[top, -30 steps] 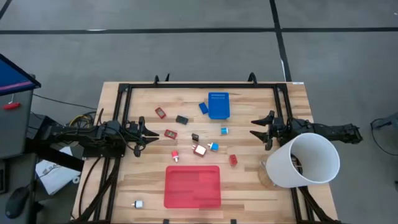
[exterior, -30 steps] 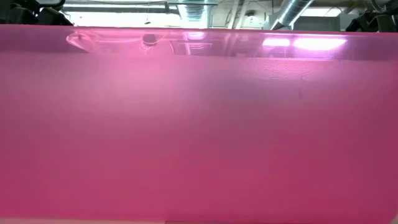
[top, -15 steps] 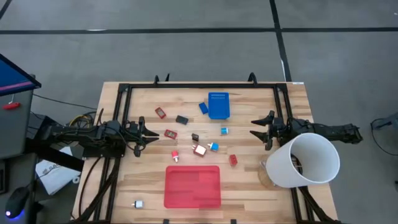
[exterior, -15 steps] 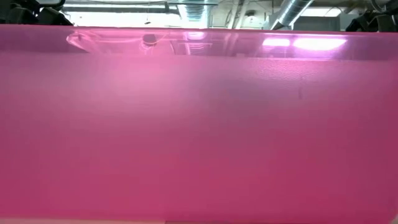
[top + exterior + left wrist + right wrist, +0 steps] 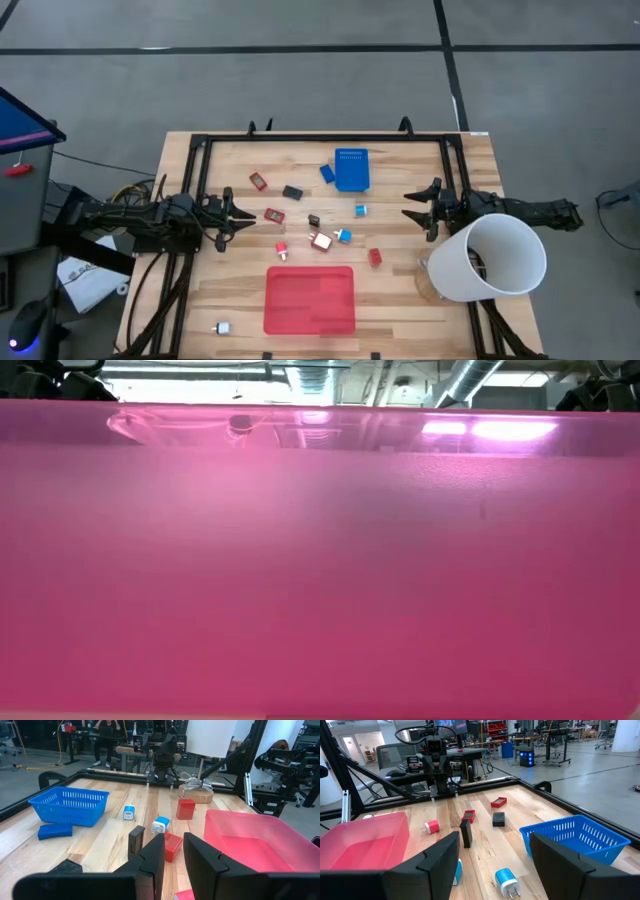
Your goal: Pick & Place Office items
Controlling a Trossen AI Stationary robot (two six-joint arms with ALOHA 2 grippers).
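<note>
The office items lie scattered mid-table: red pieces [image 5: 258, 180] [image 5: 274, 215] [image 5: 375, 257], black ones [image 5: 293, 192] [image 5: 314, 221], blue-and-white ones [image 5: 360, 211] [image 5: 343, 236], a flat blue piece [image 5: 327, 172], and a silver one [image 5: 222, 327] near the front edge. My left gripper [image 5: 236, 216] hovers at the table's left, its fingers a narrow gap apart [image 5: 173, 862]. My right gripper [image 5: 412, 206] hovers at the right, partly open [image 5: 492, 865]. Neither touches anything.
A flat red tray [image 5: 309, 299] sits at the near middle; its wall [image 5: 320, 560] fills the low view. A blue perforated bin [image 5: 351, 170] stands toward the far edge. A white cylinder [image 5: 490, 258] on a wooden base stands at the right, beside my right arm.
</note>
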